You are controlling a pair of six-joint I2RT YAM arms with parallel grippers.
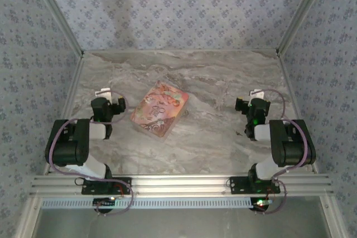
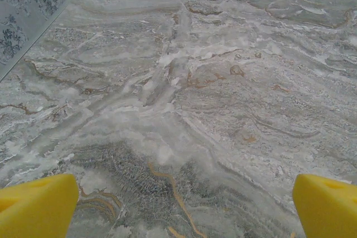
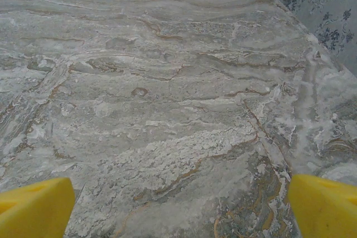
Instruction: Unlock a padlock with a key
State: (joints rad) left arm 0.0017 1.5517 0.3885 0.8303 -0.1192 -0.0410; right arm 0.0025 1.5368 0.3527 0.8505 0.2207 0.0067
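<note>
Marble table (image 1: 223,76) spreads ahead of our left gripper (image 2: 178,207) and right gripper (image 3: 178,207), both with yellow fingers (image 2: 39,204) wide apart. A pink patterned packet (image 1: 160,110) lies just right of our left gripper and well left of the right one. We cannot tell what it holds.

The table (image 1: 223,82) is grey marble with brown veins, the walls (image 1: 178,9) pale blue with small flowers, the flat packet (image 1: 160,109) pink-orange, the tool fingers (image 2: 36,207) yellow.

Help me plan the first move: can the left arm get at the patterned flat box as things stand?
Probably yes. The patterned box lies flat on the table, close to the right of the left gripper, with bare marble between them and nothing on top of it. The gripper is open.
</note>
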